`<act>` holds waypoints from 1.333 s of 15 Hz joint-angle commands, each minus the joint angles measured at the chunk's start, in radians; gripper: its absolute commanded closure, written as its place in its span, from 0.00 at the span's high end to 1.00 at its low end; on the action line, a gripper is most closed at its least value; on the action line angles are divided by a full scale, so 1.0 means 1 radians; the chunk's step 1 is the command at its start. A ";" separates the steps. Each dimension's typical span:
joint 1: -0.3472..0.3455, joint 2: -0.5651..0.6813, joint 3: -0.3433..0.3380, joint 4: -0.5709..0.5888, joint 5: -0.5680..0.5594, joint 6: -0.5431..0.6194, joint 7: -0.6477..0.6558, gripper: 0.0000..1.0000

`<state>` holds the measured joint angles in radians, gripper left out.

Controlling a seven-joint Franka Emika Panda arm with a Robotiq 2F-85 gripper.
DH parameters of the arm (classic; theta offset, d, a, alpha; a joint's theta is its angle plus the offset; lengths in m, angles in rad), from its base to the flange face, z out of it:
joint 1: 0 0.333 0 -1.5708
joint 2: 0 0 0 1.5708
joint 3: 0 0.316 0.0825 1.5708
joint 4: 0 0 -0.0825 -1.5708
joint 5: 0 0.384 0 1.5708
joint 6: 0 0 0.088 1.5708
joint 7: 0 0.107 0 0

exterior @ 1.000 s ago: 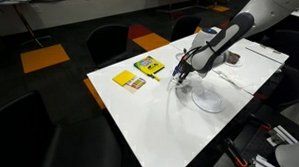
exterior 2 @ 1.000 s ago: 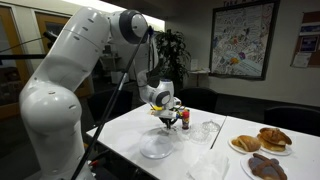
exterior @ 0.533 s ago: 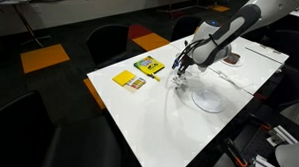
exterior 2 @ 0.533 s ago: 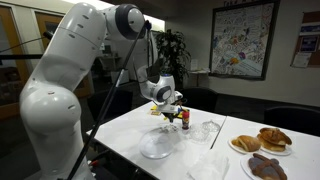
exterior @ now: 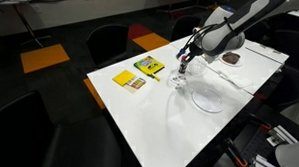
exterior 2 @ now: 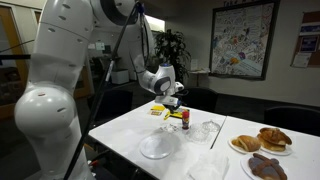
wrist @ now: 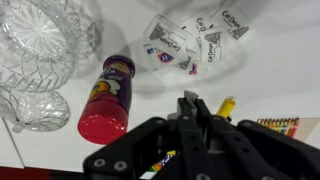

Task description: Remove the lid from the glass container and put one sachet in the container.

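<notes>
- The tabletop (wrist: 270, 70) is smooth and white, with a soft satin sheen.
- The glass container (wrist: 40, 35) is clear cut glass, faceted and glittering.
- A smaller glass piece (wrist: 35, 108) just beside it is clear, ribbed and glossy.
- The red cylinder (wrist: 108, 95) wears a glossy printed wrap and has a smooth red cap that looks like plastic.
- The sachets (wrist: 190, 40) are thin white printed paper, matt and a little crumpled.
- The gripper (wrist: 188, 100) is matt black; whether it is plastic or metal cannot be told.
- The yellow box (wrist: 283, 125) looks like printed card.
- In an exterior view the plate (exterior 2: 157, 148) is pale, translucent and glassy.
- The arm (exterior 2: 55, 110) has a smooth, glossy white shell.
</notes>
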<state>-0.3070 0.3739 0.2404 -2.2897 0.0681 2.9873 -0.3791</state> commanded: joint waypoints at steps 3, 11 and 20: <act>-0.027 -0.166 -0.040 -0.151 0.058 0.015 0.007 0.03; -0.001 -0.186 -0.291 -0.196 -0.045 0.077 0.108 0.03; -0.026 0.013 -0.308 -0.061 -0.063 0.237 0.095 0.03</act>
<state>-0.3271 0.3083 -0.0842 -2.4203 0.0058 3.1856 -0.2786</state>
